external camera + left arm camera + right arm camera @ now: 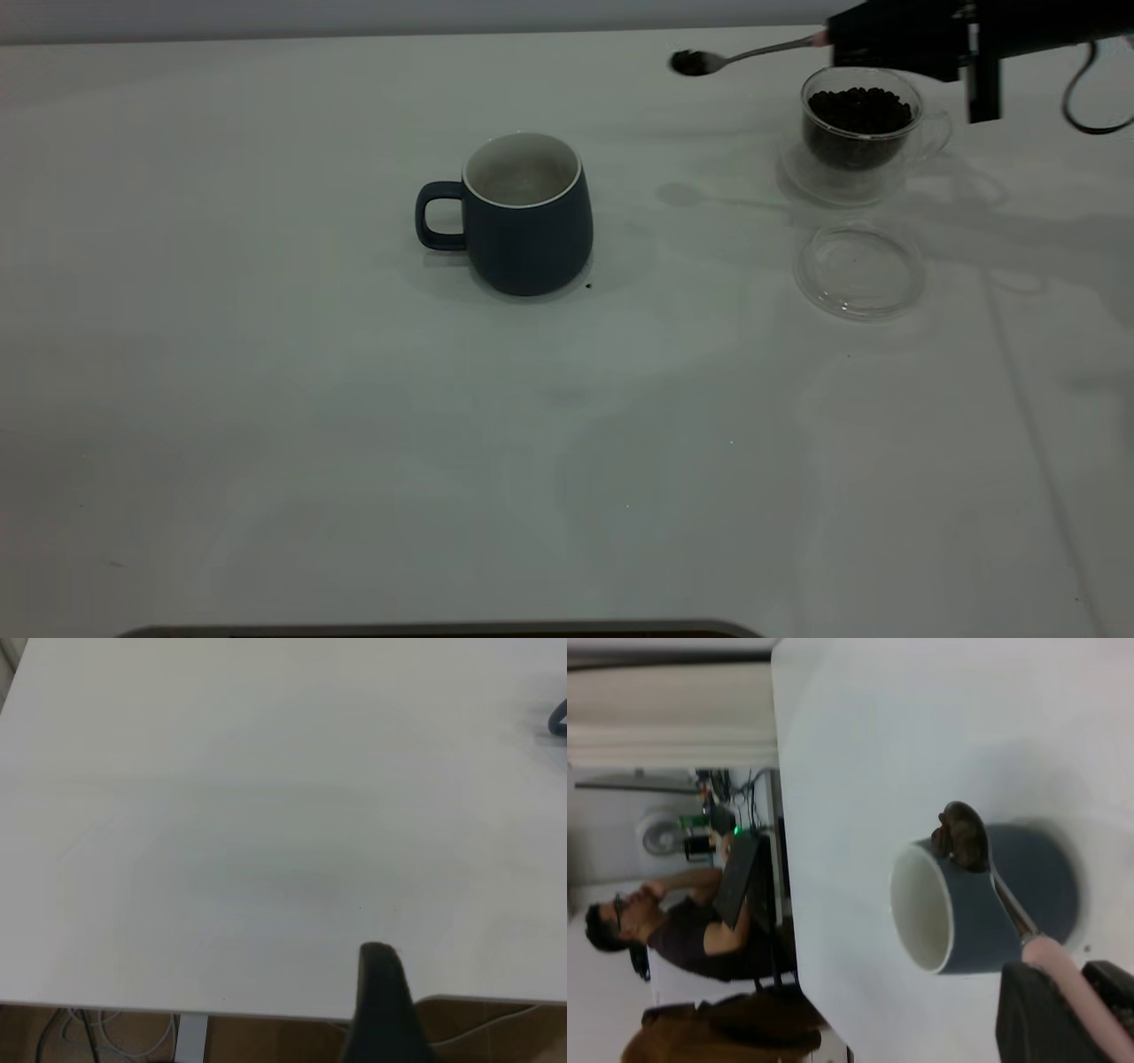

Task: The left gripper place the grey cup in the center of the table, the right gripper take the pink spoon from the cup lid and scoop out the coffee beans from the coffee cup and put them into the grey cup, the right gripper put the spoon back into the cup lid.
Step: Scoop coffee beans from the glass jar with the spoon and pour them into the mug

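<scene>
The grey cup [523, 213] stands upright near the middle of the table [266, 399], its handle toward the left arm's side and nothing showing inside. At the far right my right gripper [886, 40] is shut on the pink spoon [753, 51], held level in the air. Its bowl carries coffee beans [957, 833] and hangs between the coffee cup [859, 124] and the grey cup [983, 904]. The pink handle [1067, 988] sits between my right gripper's [1090, 1014] fingers. More coffee beans [858, 111] fill the coffee cup. The cup lid [859, 270] lies bare in front of it. Only a dark part of my left gripper [381, 1010] shows, back at the table's edge.
A single loose bean [588, 285] lies by the grey cup's base. A cable [1085, 97] loops behind the right arm. In the right wrist view, beyond the table's far edge, a person [664, 930] sits at a desk.
</scene>
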{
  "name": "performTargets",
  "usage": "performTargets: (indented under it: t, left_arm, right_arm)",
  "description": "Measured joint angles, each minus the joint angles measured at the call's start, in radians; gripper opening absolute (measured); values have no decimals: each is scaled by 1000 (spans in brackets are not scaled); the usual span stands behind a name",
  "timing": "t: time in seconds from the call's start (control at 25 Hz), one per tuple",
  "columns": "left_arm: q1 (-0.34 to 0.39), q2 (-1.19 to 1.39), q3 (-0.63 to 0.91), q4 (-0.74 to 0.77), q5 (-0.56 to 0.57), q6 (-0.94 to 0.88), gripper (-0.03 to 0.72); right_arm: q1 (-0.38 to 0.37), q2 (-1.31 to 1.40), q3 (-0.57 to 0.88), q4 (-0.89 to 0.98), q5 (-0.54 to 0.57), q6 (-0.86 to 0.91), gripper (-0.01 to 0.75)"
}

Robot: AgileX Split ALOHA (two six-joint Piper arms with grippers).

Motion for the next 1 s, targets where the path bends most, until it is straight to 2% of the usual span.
performTargets:
  t: [0.64, 1.0]
  left_arm:
    - [0, 0, 0, 0, 0, 0, 567]
    - [0, 0, 0, 0, 0, 0, 567]
  right_arm:
    - [202, 0, 0, 35, -6, -4, 93]
    - [261, 0, 0, 34, -160, -170, 93]
